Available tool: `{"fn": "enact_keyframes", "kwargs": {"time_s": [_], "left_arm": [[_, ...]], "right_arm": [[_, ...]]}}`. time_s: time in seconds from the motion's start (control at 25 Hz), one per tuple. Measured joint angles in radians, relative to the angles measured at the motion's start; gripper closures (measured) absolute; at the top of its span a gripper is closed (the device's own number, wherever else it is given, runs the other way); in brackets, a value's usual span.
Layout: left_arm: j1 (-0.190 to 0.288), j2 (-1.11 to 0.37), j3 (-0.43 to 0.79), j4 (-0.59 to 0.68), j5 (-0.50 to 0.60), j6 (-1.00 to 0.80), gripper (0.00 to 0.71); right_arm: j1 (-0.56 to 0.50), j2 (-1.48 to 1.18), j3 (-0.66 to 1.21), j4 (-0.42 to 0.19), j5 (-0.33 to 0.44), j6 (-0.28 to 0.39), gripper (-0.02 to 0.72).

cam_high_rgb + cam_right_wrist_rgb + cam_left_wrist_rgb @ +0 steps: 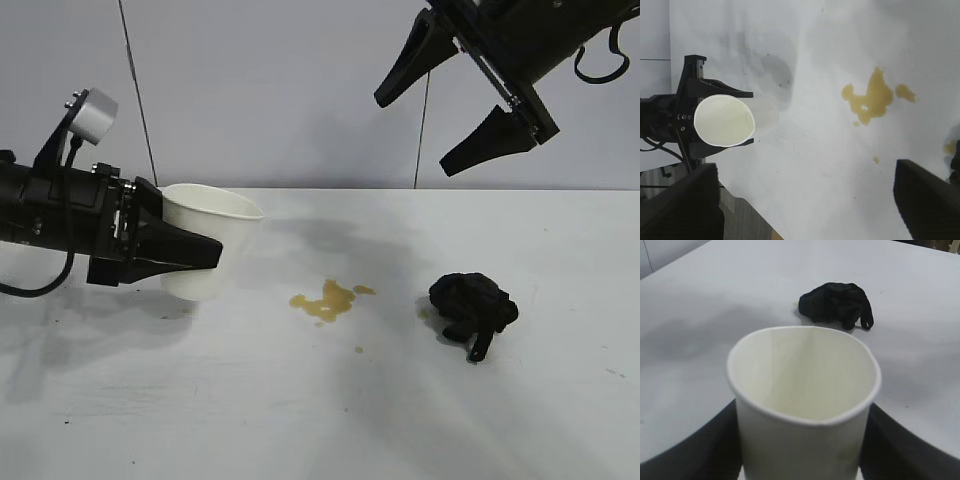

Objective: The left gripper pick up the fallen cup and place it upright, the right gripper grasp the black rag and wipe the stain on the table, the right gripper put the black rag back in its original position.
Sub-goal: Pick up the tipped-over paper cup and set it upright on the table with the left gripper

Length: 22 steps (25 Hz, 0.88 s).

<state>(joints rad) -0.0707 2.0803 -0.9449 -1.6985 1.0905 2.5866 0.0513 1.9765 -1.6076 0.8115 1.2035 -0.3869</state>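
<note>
The left claw (190, 255) grips the white paper cup (210, 240) upright, near the surface (300, 400); it should seat the base flat before releasing, while the right claw (455, 110) waits spread above

Cup (805, 405) base cut off at the left wrist view's lower edge, left gripper (205, 252) fingers (687, 450) there mere dark shapes. Far finger hidden behind the cup from outside. Right gripper (455, 110) arm clipped by the frame top. Black rag (956, 160) barely a sliver from the right wrist.
</note>
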Motion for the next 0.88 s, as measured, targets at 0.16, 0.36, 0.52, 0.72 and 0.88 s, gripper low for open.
{"fn": "enact_keyframes", "kwargs": {"time_s": [0.16,0.36,0.52,0.72,0.88], "left_arm": [[0.003,0.001,0.000,0.000,0.023,0.079,0.284],[0.003,0.001,-0.001,0.000,0.023,0.123,0.284],[0.000,0.001,-0.002,0.000,-0.028,0.134,0.284],[-0.037,0.002,-0.002,0.000,-0.084,0.143,0.284],[-0.074,0.062,-0.013,-0.002,-0.085,0.139,0.284]], "right_arm": [[0.000,0.000,0.000,0.000,0.000,0.000,0.054],[0.000,0.000,0.000,0.005,-0.001,0.000,0.054],[0.000,0.000,0.000,0.006,-0.001,0.000,0.054],[0.000,0.000,0.000,0.006,-0.001,0.000,0.054],[0.000,0.000,0.000,0.008,0.001,0.000,0.054]]}}
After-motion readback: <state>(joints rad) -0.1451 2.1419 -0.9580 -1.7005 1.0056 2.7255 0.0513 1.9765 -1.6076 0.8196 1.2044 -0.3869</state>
